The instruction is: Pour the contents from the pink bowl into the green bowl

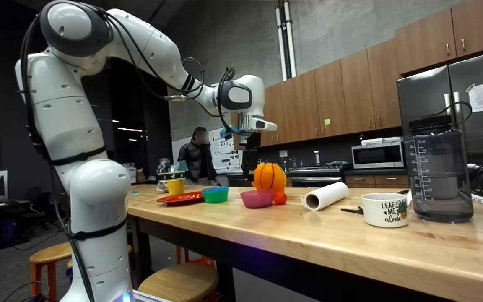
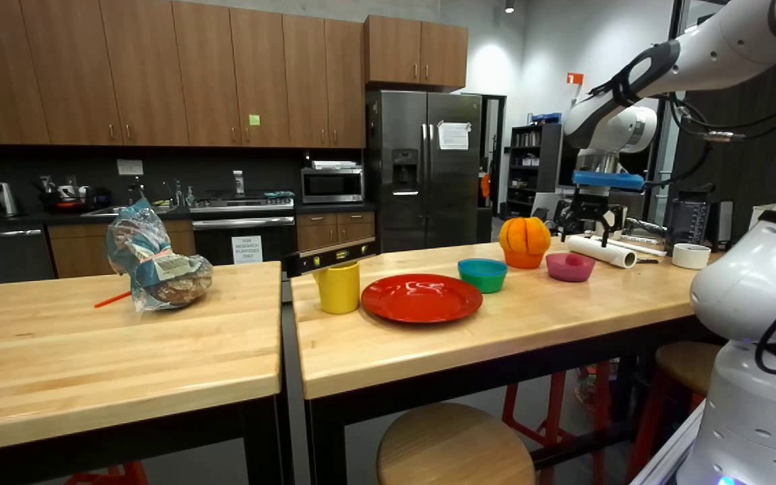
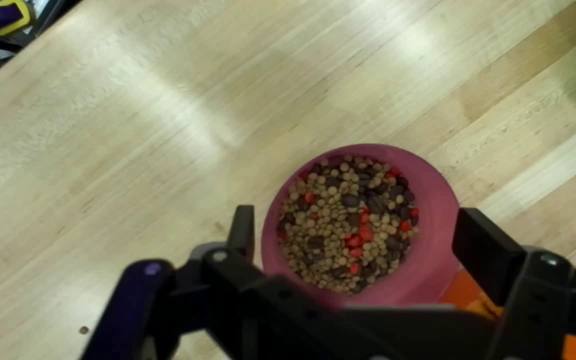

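The pink bowl (image 1: pixel 257 199) stands upright on the wooden table; it also shows in an exterior view (image 2: pixel 570 269). In the wrist view the pink bowl (image 3: pixel 436 235) holds brown lentils, dark beans and red bits. My gripper (image 1: pixel 250 173) is open and empty, pointing down above the bowl; it also shows in an exterior view (image 2: pixel 585 236). In the wrist view the gripper (image 3: pixel 357 227) has its fingers spread on either side of the bowl's outline. The green bowl (image 1: pixel 215 197), with a blue upper rim, stands beside the red plate (image 2: pixel 422 300). The green bowl (image 2: pixel 485 281) shows only at the wrist view's edge.
An orange ribbed ball (image 2: pixel 525 236) on an orange base stands close to the pink bowl. A paper roll (image 1: pixel 326 196), white mug (image 1: pixel 385 209) and large bottle (image 1: pixel 439 176) stand on the other side. A yellow cup (image 2: pixel 339 288) is beyond the plate.
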`<state>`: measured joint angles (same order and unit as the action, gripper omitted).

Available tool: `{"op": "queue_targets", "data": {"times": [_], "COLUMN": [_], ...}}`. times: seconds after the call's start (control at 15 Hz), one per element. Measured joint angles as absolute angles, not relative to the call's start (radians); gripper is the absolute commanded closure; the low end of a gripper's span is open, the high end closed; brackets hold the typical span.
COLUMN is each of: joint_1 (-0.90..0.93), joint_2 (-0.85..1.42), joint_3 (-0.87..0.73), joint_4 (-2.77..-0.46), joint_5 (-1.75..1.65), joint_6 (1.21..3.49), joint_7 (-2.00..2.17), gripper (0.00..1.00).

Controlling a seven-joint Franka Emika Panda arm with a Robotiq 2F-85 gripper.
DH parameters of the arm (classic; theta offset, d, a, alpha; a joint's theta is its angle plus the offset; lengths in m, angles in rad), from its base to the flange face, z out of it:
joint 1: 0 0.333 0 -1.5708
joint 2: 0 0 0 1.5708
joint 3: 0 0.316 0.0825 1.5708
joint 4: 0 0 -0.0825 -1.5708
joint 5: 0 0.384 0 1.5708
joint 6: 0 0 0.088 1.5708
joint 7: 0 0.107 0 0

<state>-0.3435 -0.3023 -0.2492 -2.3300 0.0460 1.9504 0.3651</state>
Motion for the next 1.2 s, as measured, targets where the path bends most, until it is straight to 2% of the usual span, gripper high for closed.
{"op": "queue_targets", "data": {"times": [0.47,0.53,0.6,0.73,1.2], "joint_1": [-0.376,-0.377,-0.377,-0.377,-0.377], "joint_2": [-0.302,-0.302,-0.302,-0.302,-0.302], "joint_3": [-0.246,-0.244,-0.241,-0.236,-0.226], "joint_4": [-2.402,-2.41,-2.416,-2.427,-2.442], "joint_5": [-0.023,-0.033,-0.04,-0.053,-0.078], "joint_6": [2.035,2.04,2.043,2.051,2.055], "joint_7": [0.574,0.602,0.626,0.668,0.757], "gripper": [0.0,0.25,0.27,0.39,0.94]}}
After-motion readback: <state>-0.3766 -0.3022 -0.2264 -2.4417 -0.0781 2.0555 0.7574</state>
